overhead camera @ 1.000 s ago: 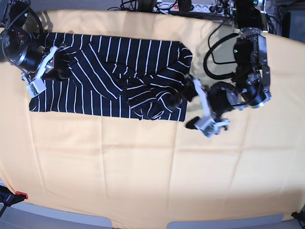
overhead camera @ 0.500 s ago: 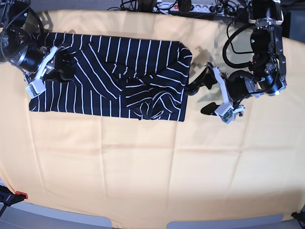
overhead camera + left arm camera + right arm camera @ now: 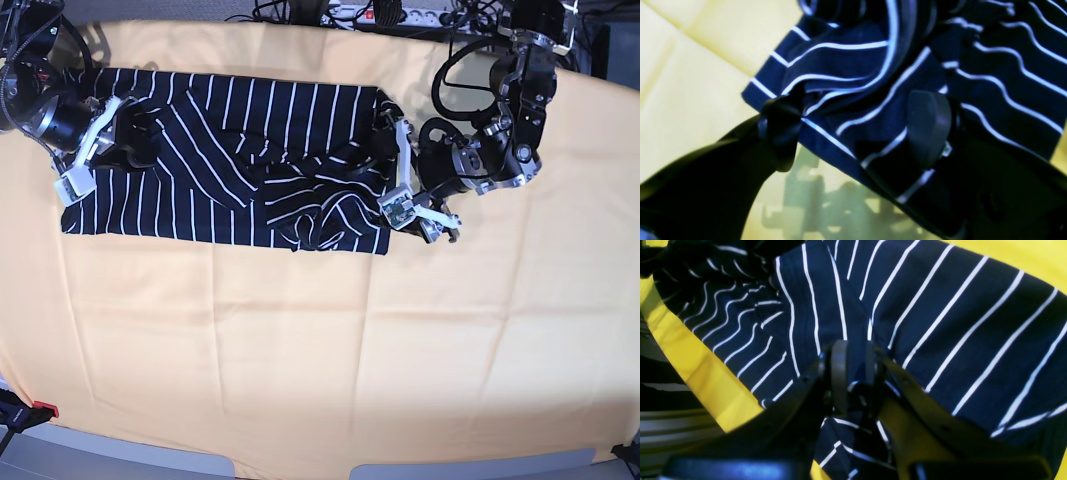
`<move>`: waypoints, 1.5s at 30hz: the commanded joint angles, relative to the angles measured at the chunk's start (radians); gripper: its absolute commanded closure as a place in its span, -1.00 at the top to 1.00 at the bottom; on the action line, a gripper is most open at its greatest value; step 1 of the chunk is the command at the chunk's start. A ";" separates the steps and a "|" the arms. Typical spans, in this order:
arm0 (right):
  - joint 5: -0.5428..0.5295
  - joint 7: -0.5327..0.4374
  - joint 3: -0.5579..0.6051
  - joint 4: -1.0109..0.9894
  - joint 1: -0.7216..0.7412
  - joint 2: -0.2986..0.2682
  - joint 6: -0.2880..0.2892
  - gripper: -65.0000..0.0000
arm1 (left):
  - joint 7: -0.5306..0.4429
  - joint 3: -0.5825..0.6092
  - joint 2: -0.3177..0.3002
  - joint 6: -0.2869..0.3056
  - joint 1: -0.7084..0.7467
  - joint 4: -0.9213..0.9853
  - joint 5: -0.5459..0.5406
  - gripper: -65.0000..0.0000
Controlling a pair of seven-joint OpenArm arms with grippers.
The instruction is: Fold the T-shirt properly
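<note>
The T-shirt [image 3: 230,150], dark navy with thin white stripes, lies across the back left of the yellow-orange cloth, flat on its left half and bunched in folds near its right end. My right gripper [image 3: 130,145] is at the shirt's left end, part open just above the fabric, holding nothing; the right wrist view shows the T-shirt [image 3: 940,306] lying beneath the fingers, with a gap between them. My left gripper [image 3: 385,185] stands open at the shirt's right edge. In the left wrist view, the gripper [image 3: 853,130] has its fingers wide apart, with the T-shirt [image 3: 846,76] hem lying between them.
The yellow-orange table cloth [image 3: 300,340] covers the whole table, creased but bare in front of the shirt. A power strip and cables [image 3: 400,15] run along the back edge. A small red and black object [image 3: 30,410] sits at the front left corner.
My left arm swung away to the right, then came back left onto the shirt's right edge, jaws open. The right gripper has kept its place, holding nothing.
</note>
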State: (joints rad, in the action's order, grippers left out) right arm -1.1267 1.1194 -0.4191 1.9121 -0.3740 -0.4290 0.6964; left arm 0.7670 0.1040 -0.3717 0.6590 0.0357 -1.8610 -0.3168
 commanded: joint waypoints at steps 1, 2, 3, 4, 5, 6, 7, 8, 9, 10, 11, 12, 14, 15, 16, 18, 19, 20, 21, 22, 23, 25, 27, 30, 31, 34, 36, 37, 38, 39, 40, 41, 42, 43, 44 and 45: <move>-0.023 -0.015 -0.006 0.018 0.005 -0.014 0.002 -0.62 | -0.045 -0.005 -0.008 -0.005 -0.017 -0.015 -0.016 0.51; -0.023 -0.015 -0.006 0.018 0.005 -0.014 0.002 -0.62 | -0.061 -0.005 -0.008 -0.005 -0.017 -0.015 -0.015 0.51; -0.024 -0.015 -0.006 0.018 0.005 -0.014 0.002 -0.62 | -0.076 -0.005 -0.008 -0.005 -0.017 -0.015 -0.011 0.51; -0.024 -0.015 -0.006 0.018 0.005 -0.014 0.002 -0.62 | -0.094 -0.005 -0.008 -0.005 -0.017 -0.015 -0.003 0.51; -0.026 -0.015 -0.006 0.018 0.005 -0.014 0.002 -0.62 | -0.111 -0.005 -0.008 -0.006 -0.017 -0.015 0.005 0.51; -0.026 -0.015 -0.006 0.018 0.005 -0.014 0.002 -0.62 | -0.122 -0.005 -0.008 -0.016 -0.018 -0.014 0.009 0.51; -0.026 -0.015 -0.006 0.018 0.005 -0.014 0.002 -0.62 | -0.127 -0.005 -0.007 -0.035 -0.019 -0.014 0.007 0.51; -0.026 -0.016 -0.006 0.018 0.005 -0.014 0.002 -0.62 | -0.128 -0.005 -0.007 -0.055 -0.019 -0.014 0.006 0.51; -0.026 -0.015 -0.006 0.018 0.005 -0.014 0.002 -0.62 | -0.128 -0.005 -0.007 -0.063 -0.019 -0.014 0.007 0.51; -0.026 -0.015 -0.006 0.018 0.005 -0.014 0.002 -0.62 | -0.128 -0.005 -0.008 -0.067 -0.019 -0.014 0.017 0.51; -0.026 -0.015 -0.006 0.018 0.005 -0.014 0.002 -0.62 | -0.128 -0.005 -0.008 -0.068 -0.019 -0.014 0.038 0.51; -0.026 -0.015 -0.006 0.018 0.005 -0.014 0.002 -0.62 | -0.129 -0.005 -0.008 -0.069 -0.019 -0.014 0.064 0.51; -0.026 -0.015 -0.006 0.018 0.005 -0.014 0.002 -0.62 | -0.138 -0.007 -0.008 -0.089 -0.020 -0.014 0.111 0.51; -0.026 -0.014 -0.006 0.018 0.005 -0.014 0.002 -0.62 | -0.140 -0.007 -0.008 -0.115 -0.020 -0.014 0.114 0.51; -0.026 -0.015 -0.006 0.018 0.005 -0.014 0.002 -0.62 | -0.143 -0.007 -0.008 -0.126 -0.020 -0.014 0.114 0.51; -0.026 -0.015 -0.006 0.018 0.005 -0.014 0.002 -0.62 | -0.159 -0.007 -0.008 -0.126 -0.020 -0.014 0.115 0.51; -0.026 -0.015 -0.006 0.018 0.005 -0.014 0.002 -0.62 | -0.167 -0.007 -0.008 -0.128 -0.020 -0.014 0.120 0.51; -0.026 -0.015 -0.006 0.018 0.005 -0.014 0.002 -0.62 | -0.169 -0.007 -0.008 -0.142 -0.020 -0.014 0.125 0.51; -0.026 -0.015 -0.006 0.018 0.005 -0.014 0.002 -0.62 | -0.169 -0.007 -0.008 -0.163 -0.022 -0.014 0.125 0.51; -0.026 -0.015 -0.006 0.018 0.005 -0.014 0.002 -0.62 | -0.169 -0.007 -0.007 -0.184 -0.023 -0.014 0.124 0.51; -0.026 -0.015 -0.006 0.018 0.005 -0.014 0.002 -0.62 | -0.169 -0.007 -0.007 -0.196 -0.026 -0.014 0.124 0.51; -0.026 -0.015 -0.006 0.018 0.005 -0.014 0.002 -0.62 | -0.169 -0.007 -0.007 -0.206 -0.032 -0.014 0.124 0.51; -0.026 -0.015 -0.006 0.018 0.005 -0.014 0.002 -0.62 | -0.172 -0.006 -0.007 -0.204 -0.039 -0.005 0.123 0.51; -0.027 -0.019 -0.006 0.018 0.005 -0.014 0.002 -0.62 | -0.200 -0.006 -0.006 -0.203 -0.060 0.056 0.121 0.50; -0.026 -0.019 -0.006 0.018 0.005 -0.014 0.002 -0.62 | -0.215 -0.006 -0.002 -0.198 -0.068 0.086 0.121 0.50; -0.026 -0.019 -0.006 0.018 0.005 -0.014 0.002 -0.62 | -0.243 -0.006 0.020 -0.134 -0.096 0.169 0.117 -0.21; -0.027 -0.019 -0.006 0.018 0.006 -0.014 0.002 -0.62 | -0.242 -0.006 0.038 -0.095 -0.106 0.197 0.114 -1.00; -0.026 -0.019 -0.006 0.018 0.006 -0.014 0.002 -0.62 | -0.236 -0.006 0.042 -0.089 -0.108 0.196 0.098 -1.00; -0.026 -0.019 -0.006 0.018 0.006 -0.014 0.002 -0.62 | -0.235 -0.006 0.042 -0.089 -0.111 0.192 0.070 -1.00; -0.026 -0.019 -0.006 0.018 0.006 -0.014 0.002 -0.62 | -0.235 -0.006 0.042 -0.089 -0.114 0.185 0.047 -1.00; -0.026 -0.019 -0.006 0.018 0.005 -0.014 0.002 -0.62 | -0.235 -0.006 0.042 -0.088 -0.117 0.174 0.039 -1.00; -0.026 -0.019 -0.006 0.018 0.005 -0.014 0.002 -0.62 | -0.235 -0.006 0.042 -0.074 -0.120 0.159 0.038 -1.00; -0.026 -0.018 -0.006 0.018 0.005 -0.014 0.002 -0.62 | -0.235 -0.006 0.042 -0.049 -0.123 0.145 0.038 -1.00; -0.026 -0.018 -0.006 0.018 0.005 -0.014 0.002 -0.62 | -0.234 -0.006 0.042 -0.020 -0.127 0.134 0.038 -0.88; -0.026 -0.018 -0.006 0.018 0.005 -0.014 0.002 -0.62 | -0.232 -0.006 0.042 0.008 -0.132 0.127 0.032 -0.70; -0.026 -0.019 -0.006 0.018 0.005 -0.014 0.002 -0.62 | -0.222 -0.006 0.042 0.032 -0.137 0.126 0.020 -0.49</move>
State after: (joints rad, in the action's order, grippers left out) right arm -1.1339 1.1194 -0.4191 1.9121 -0.3740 -0.4290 0.6964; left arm 0.5652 0.1028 -0.3267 0.6918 -0.0841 -1.7176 -0.2810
